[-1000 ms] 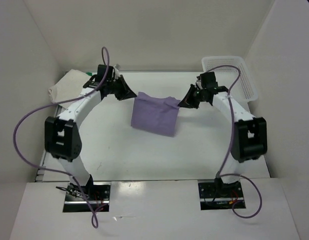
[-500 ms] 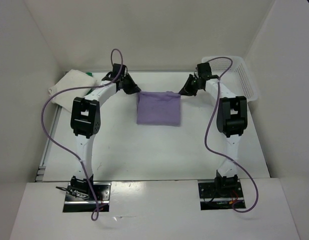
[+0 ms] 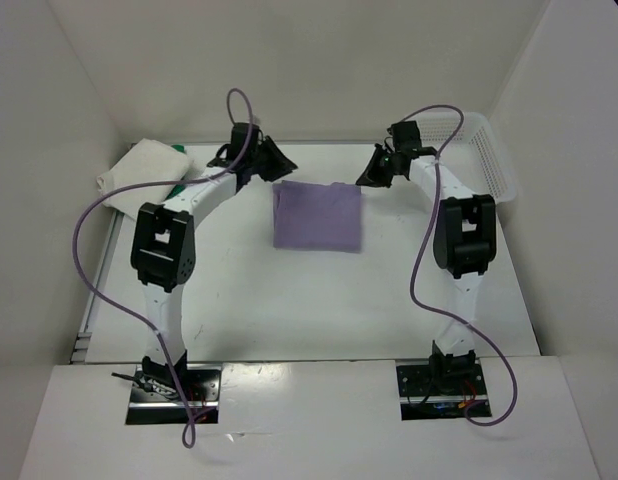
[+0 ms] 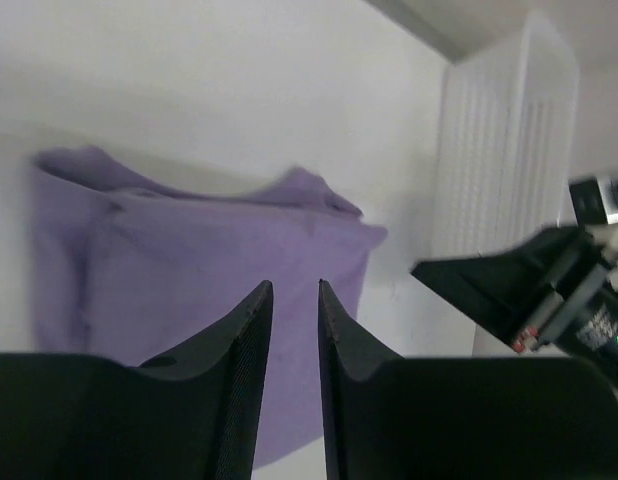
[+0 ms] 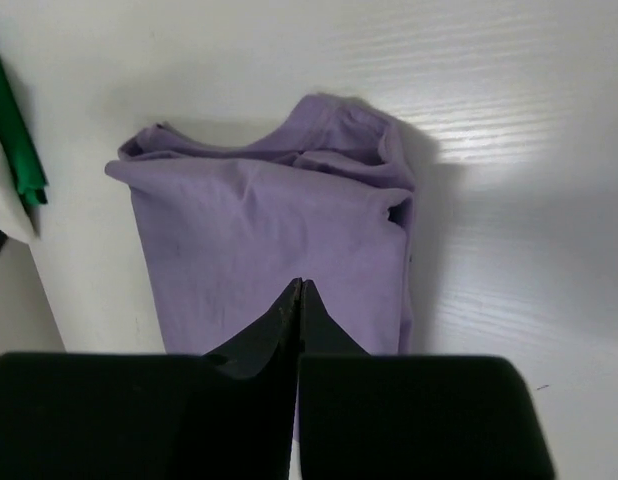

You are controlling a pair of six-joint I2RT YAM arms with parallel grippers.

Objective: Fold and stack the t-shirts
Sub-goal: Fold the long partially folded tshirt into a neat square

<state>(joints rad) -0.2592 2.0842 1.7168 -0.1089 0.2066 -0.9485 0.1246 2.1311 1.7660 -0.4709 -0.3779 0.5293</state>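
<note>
The left gripper (image 3: 276, 158) is hovering at the far left corner of the lavender t-shirt (image 3: 317, 217). In the left wrist view its fingers (image 4: 251, 330) are standing slightly apart, with a narrow gap between the tips and nothing in that gap. The lavender cloth is showing directly beneath and ahead of the tips.

The right gripper (image 3: 372, 175) is hovering at the far right corner of the same shirt. In the right wrist view its fingers (image 5: 284, 320) are pressing together tip to tip, with no cloth between them. The shirt is lying below and ahead of them.

The lavender t-shirt is lying folded into a rough rectangle on the table (image 3: 289, 300), flat, between the two grippers and just nearer the bases than both. Its far edge is bunching slightly.

The white t-shirt (image 3: 139, 170) is lying folded well to the left of the left gripper, at the table's left edge. The green t-shirt (image 3: 177, 150) is showing only as small patches against it.

The mesh basket (image 3: 484, 150) is sitting to the right of the right gripper, at the far right corner.
</note>
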